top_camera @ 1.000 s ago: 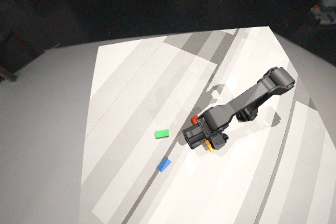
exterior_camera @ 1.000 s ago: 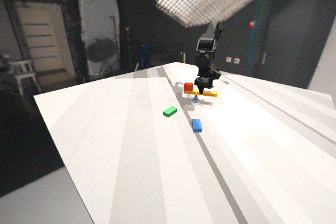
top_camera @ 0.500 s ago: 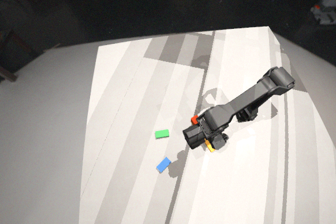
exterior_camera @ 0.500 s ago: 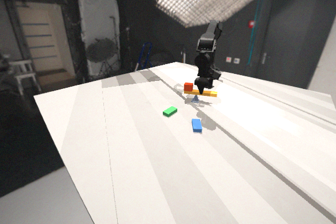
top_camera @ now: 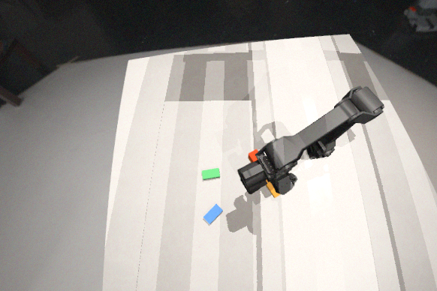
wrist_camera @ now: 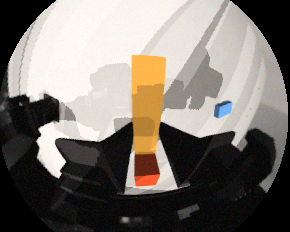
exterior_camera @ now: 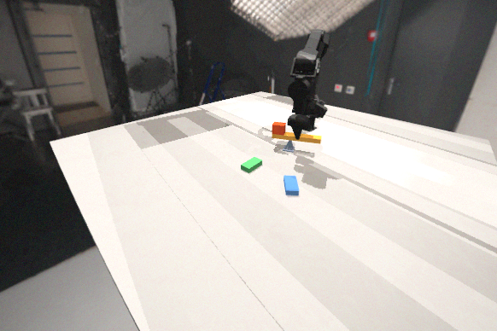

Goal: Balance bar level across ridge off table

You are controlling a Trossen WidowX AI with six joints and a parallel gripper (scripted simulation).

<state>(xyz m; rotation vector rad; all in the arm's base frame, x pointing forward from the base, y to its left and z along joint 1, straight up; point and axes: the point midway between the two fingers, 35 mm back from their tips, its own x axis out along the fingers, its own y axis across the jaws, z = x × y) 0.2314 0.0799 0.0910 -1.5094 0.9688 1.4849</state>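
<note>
An orange bar [exterior_camera: 308, 139] [top_camera: 272, 189] [wrist_camera: 149, 90] with a red block [exterior_camera: 278, 128] [top_camera: 253, 155] [wrist_camera: 146, 171] on one end sits about level over a small grey-blue ridge [exterior_camera: 289, 146]. The bar is clear of the table in the exterior view. My gripper [exterior_camera: 298, 135] [wrist_camera: 145, 124] is shut on the bar near its middle, just above the ridge. In the top view the arm hides most of the bar and the ridge. In the wrist view the bar runs straight away from the fingers.
A green block [top_camera: 210, 173] [exterior_camera: 251, 164] and a blue block [top_camera: 212, 214] [exterior_camera: 291, 184] [wrist_camera: 223, 109] lie flat on the striped white table [top_camera: 158, 241] [exterior_camera: 192, 232], in front of the ridge.
</note>
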